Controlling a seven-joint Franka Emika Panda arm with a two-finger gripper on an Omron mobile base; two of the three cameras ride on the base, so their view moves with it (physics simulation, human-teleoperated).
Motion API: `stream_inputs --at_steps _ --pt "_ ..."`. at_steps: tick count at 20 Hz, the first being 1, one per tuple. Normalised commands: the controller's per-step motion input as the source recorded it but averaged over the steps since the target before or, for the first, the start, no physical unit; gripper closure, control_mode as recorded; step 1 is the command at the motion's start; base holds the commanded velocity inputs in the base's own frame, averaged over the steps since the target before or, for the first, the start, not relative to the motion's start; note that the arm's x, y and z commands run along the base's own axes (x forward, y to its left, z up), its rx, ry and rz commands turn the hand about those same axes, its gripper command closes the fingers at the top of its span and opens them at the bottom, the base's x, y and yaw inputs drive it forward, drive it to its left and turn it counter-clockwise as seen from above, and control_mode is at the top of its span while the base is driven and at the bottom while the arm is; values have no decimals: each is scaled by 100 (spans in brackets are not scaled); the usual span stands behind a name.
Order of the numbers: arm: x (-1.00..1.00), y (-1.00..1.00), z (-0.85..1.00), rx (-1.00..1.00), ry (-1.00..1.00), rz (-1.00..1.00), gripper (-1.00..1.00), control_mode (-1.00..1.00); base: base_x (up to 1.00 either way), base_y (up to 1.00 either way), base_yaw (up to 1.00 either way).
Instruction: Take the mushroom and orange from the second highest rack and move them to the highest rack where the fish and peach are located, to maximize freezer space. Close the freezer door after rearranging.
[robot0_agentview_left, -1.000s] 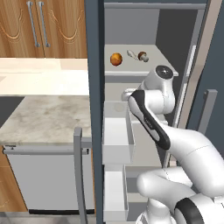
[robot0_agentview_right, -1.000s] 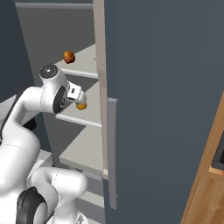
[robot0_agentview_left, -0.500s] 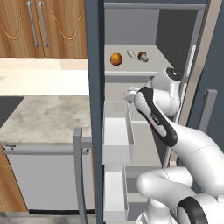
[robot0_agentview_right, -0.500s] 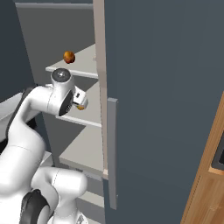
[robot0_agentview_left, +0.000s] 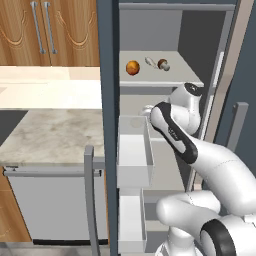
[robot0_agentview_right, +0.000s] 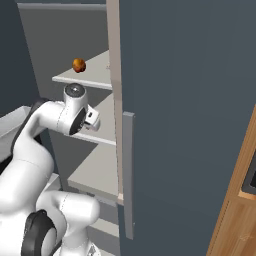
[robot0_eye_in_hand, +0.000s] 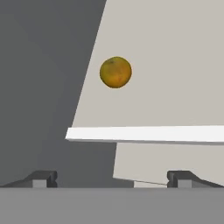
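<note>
The orange (robot0_eye_in_hand: 115, 72) lies on a pale rack (robot0_eye_in_hand: 175, 65) ahead of my gripper (robot0_eye_in_hand: 113, 179), which is open with nothing between its fingertips (robot0_eye_in_hand: 41, 178). In the left base view my hand (robot0_agentview_left: 148, 110) reaches into the freezer at the second highest rack (robot0_agentview_left: 131, 104). On the highest rack (robot0_agentview_left: 190, 75) rest the peach (robot0_agentview_left: 132, 67), the fish (robot0_agentview_left: 150, 61) and the mushroom (robot0_agentview_left: 162, 64). The peach (robot0_agentview_right: 78, 65) also sits on that rack in the right base view, where my hand (robot0_agentview_right: 92, 120) hides the orange.
The freezer door (robot0_agentview_left: 107, 100) stands open at the left, its white bins (robot0_agentview_left: 134, 150) close beside my arm. A dark door with a grey handle (robot0_agentview_right: 128, 170) rises at the right. A marble counter (robot0_agentview_left: 55, 135) and wooden cabinets (robot0_agentview_left: 45, 30) lie left.
My wrist has swung further into the freezer at the second highest rack. The orange, seen by the hand in the right base view before, is now covered by it.
</note>
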Motion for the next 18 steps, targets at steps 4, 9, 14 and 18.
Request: stream_inputs --at_steps 4,9,14,18 --pt "27 12 -25 0 0 0 -100 -100 0 0 0" --pt "33 5 -23 0 0 0 -100 -100 0 0 0" --pt "40 1 -10 1 0 0 -100 -100 0 0 0" --pt "35 8 -6 1 5 0 -100 -100 0 0 0"
